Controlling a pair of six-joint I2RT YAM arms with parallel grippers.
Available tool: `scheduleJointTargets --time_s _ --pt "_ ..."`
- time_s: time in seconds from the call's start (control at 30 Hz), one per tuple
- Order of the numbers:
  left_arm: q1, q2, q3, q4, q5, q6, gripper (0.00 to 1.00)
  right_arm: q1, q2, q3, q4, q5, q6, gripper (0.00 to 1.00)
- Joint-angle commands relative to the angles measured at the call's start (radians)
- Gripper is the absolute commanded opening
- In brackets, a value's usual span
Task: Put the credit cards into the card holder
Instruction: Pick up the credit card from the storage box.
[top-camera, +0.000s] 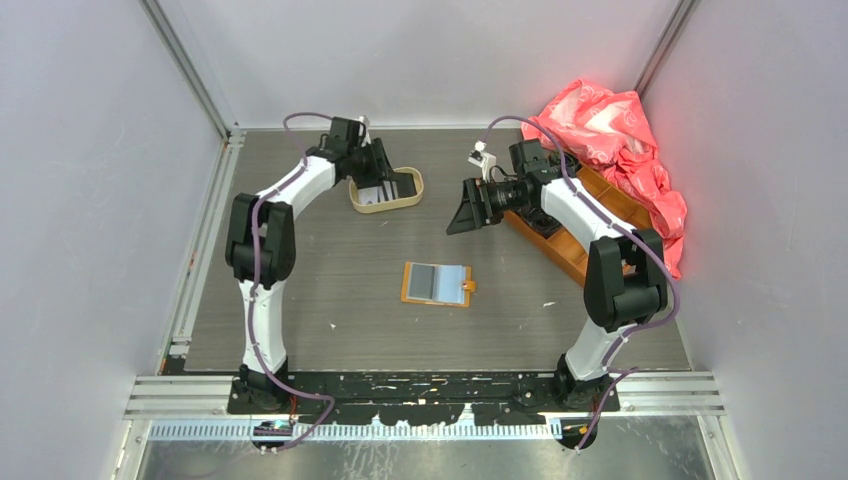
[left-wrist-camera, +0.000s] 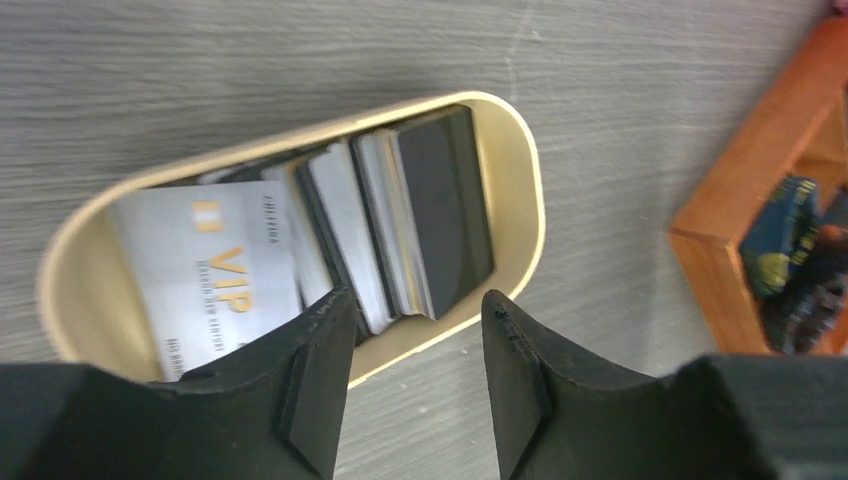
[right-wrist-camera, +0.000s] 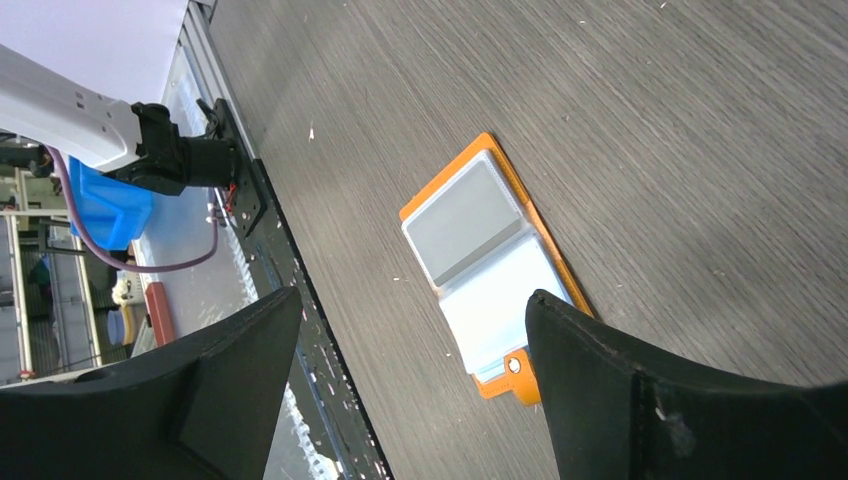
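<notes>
Right now my left pincer (left-wrist-camera: 415, 305) hangs with jaws apart and empty over the near rim of the oval tray (left-wrist-camera: 525, 190), where the credit cards (left-wrist-camera: 400, 220) lie fanned and overlapping. The card holder (top-camera: 436, 284) lies unfolded on the surface (top-camera: 330, 270), centre of the overhead frame. My right pincer (right-wrist-camera: 412, 305) gapes wide to its upper right, holding nothing. My worry is that closing here may pinch several cards together, or catch the rim and drag the tray.

grey table (top-camera: 330, 290) bears open card holder (top-camera: 436, 283), oval tray (top-camera: 400, 205), orange box (top-camera: 558, 252), pink bag (top-camera: 610, 130).
</notes>
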Motion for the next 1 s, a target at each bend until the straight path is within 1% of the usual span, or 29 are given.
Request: scheduleJointTargets --time_s 0.0,0.1,0.13,0.17,0.37,0.5,0.87,0.97 --pt "-0.035 -0.008 0.099 -0.126 -0.267 0.109 0.48 0.003 -0.007 0.044 0.003 -0.033 -0.015 0.87" --pt "-0.058 0.014 0.157 -0.211 -0.403 0.186 0.45 0.002 -0.004 0.046 0.003 -0.037 -0.014 0.87" --pt "-0.065 0.022 0.174 -0.230 -0.427 0.208 0.42 0.002 -0.004 0.046 0.003 -0.038 -0.012 0.87" --pt "-0.071 0.034 0.187 -0.245 -0.443 0.224 0.41 0.002 -0.003 0.047 0.003 -0.040 -0.011 0.87" --pt "-0.106 0.107 0.294 -0.329 -0.498 0.292 0.42 0.002 -0.004 0.046 0.003 -0.044 -0.007 0.87" --pt "-0.110 0.155 0.351 -0.377 -0.522 0.314 0.42 0.003 -0.006 0.046 0.003 -0.045 -0.004 0.87" --pt "-0.109 0.184 0.357 -0.388 -0.550 0.347 0.41 0.003 -0.003 0.046 0.003 -0.051 -0.001 0.87" --pt "-0.109 0.186 0.360 -0.391 -0.553 0.351 0.37 0.003 -0.002 0.046 0.003 -0.053 -0.001 0.87"
